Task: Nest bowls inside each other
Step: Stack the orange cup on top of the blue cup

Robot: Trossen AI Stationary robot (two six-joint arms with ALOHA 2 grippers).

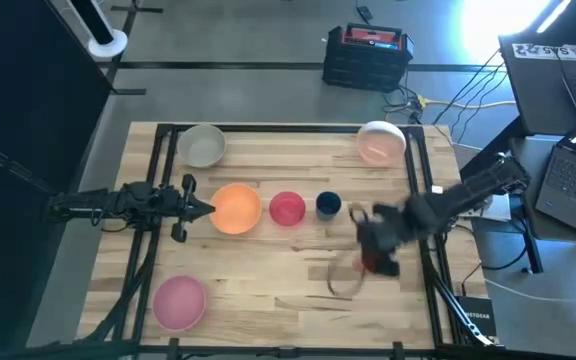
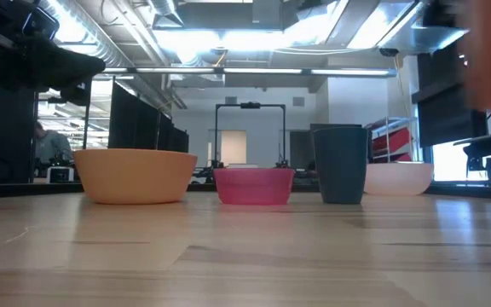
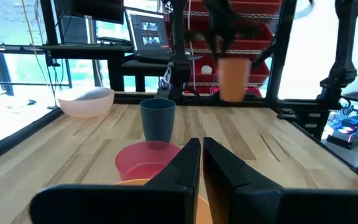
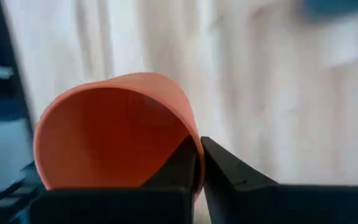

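A row across the table's middle holds an orange bowl (image 1: 235, 208), a red-pink bowl (image 1: 287, 208) and a dark blue cup (image 1: 328, 205), each standing on its base. My left gripper (image 1: 208, 209) is shut and level, just left of the orange bowl. My right gripper (image 1: 373, 255) hovers right of the row, pointing steeply down. It is shut on a small orange-red cup (image 4: 110, 137), which also shows in the air in the left wrist view (image 3: 233, 78). My right gripper pinches the small orange-red cup's wall at the rim (image 4: 194, 149), one finger inside the hollow and one outside. The fingers come from above, slanting down. The cup is lifted clear of the table and hangs below the fingers with its mouth upward.
A grey-white bowl (image 1: 203, 145) stands at the far left, a pale peach-pink bowl (image 1: 381, 142) at the far right and a pink bowl (image 1: 179, 302) at the near left. Bare wood lies in the near middle of the table (image 1: 288, 290). Laptops and cables sit beyond the right edge.
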